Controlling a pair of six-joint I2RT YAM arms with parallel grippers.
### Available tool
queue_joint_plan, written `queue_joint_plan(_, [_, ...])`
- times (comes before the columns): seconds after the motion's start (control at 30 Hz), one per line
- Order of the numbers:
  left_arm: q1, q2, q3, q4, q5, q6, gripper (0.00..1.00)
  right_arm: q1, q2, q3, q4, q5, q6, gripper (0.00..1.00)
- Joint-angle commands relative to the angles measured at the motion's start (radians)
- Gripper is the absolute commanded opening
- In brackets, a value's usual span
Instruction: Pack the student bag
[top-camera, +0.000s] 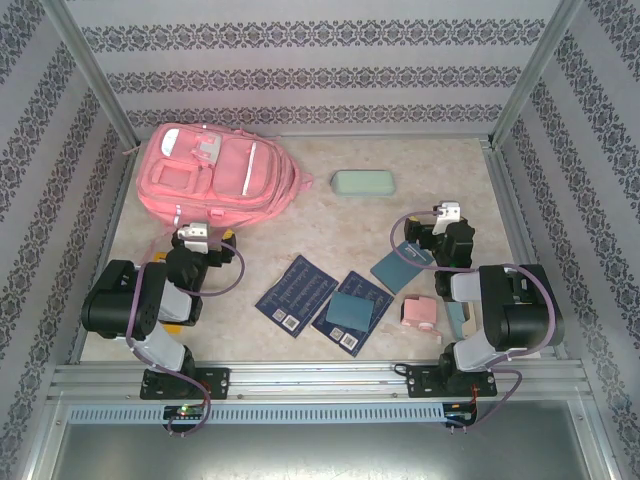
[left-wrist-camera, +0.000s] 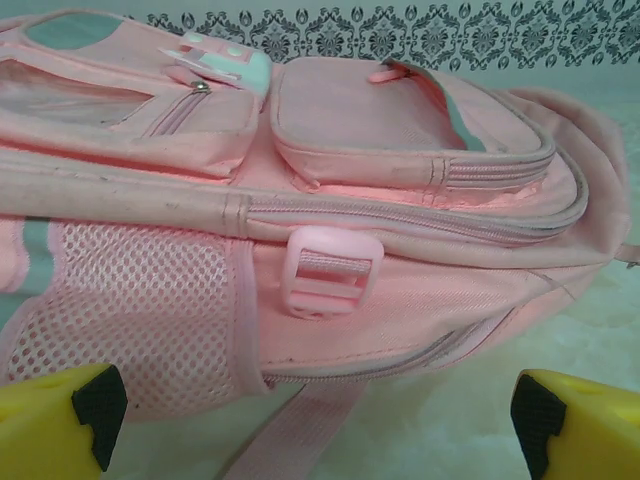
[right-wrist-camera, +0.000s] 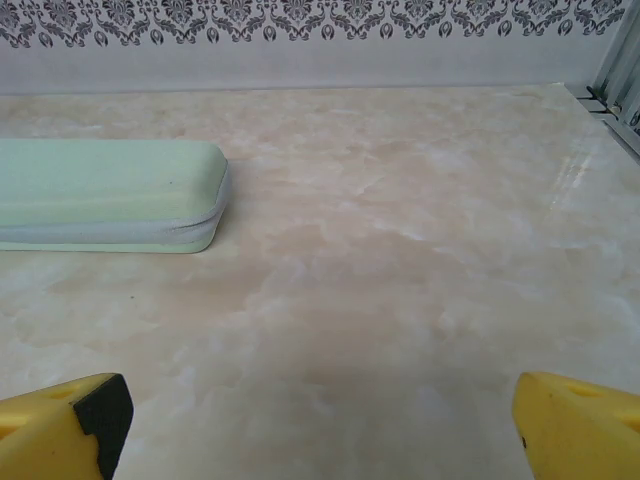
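Your left claw (left-wrist-camera: 320, 430) gapes before the large pink fabric backpack (left-wrist-camera: 330, 200). Your right claw (right-wrist-camera: 320, 425) gapes above marbled desk (right-wrist-camera: 400, 250).

Bright, even light; perhaps slightly soft.

Beige marbled tabletop (top-camera: 330, 225), damask-striped walls (top-camera: 300, 75)

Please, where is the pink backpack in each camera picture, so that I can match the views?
Top external: the student bag lies at the far left of the table.
Left wrist: it spans the upper and middle picture, side on, its buckle near the centre.
Right wrist: this camera faces the pale-green case on the table.
Shared landmark: the patterned far wall, at the top of each view.
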Motion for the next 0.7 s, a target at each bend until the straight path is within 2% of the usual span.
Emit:
queue_joint_plan(0.0, [0.004,0.008,-0.042,0.094,0.113,0.052,1.0,0.006,-0.004,0.016,0.006,0.007,-0.003,0.98])
queue_joint_plan(0.23, [0.001,-0.011,0.001,0.002,0.125,0.059,1.0,0.007,-0.005,0.016,0.006,0.008,-0.004,0.98])
queue_joint_plan(0.37, [0.002,0.0,-0.007,0.032,0.127,0.057,1.0,0.007,-0.005,0.016,0.006,0.009,-0.005,0.98])
queue_joint_plan(0.47, [0.002,-0.015,0.009,-0.018,0.112,0.054,1.0,0.007,-0.005,0.016,0.006,0.009,-0.005,0.98])
queue_joint_plan(0.67, [0.002,-0.013,0.008,-0.009,0.083,0.045,1.0,0.009,-0.005,0.008,0.019,-0.039,-0.023,0.98])
